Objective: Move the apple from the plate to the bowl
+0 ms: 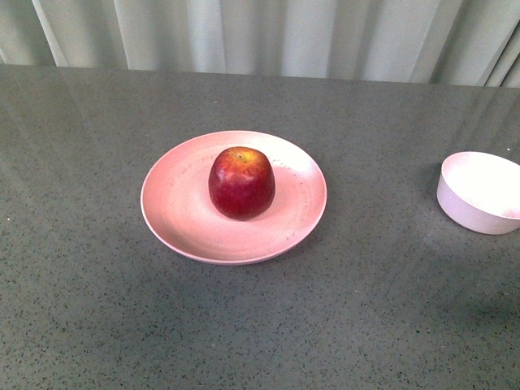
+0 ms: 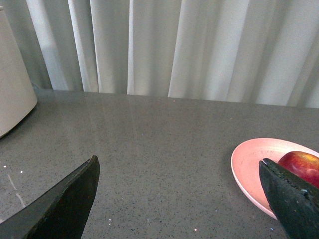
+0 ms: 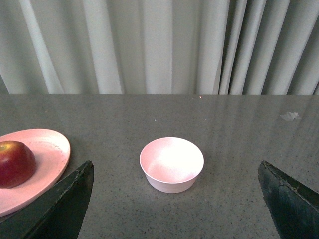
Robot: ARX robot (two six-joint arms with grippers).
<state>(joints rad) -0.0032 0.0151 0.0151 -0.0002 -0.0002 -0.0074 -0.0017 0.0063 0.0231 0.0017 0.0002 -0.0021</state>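
– Looking across the table, where did the apple sit?

– On the pink plate, near its middle, stem dimple up. The bowl stood well apart from it, at the robot's right, cut by the picture's edge.

– And the claws?

– Only the wrist cameras caught them; the front view had neither arm in it. The left claw had its fingers spread wide with bare table and the plate's rim between them. The apple lay beyond one fingertip, partly hidden by it, and touched neither finger. The right claw was spread wide too and gripped nothing. The bowl stood ahead of it, framed between the two fingers, while the plate and apple lay off past one finger.

– Anything one view had alone?

– The left wrist view showed a pale rounded object on the table's far side, and I could not tell what it was. The right wrist view looked down into the bowl. Every view had the grey-white curtain behind the table.
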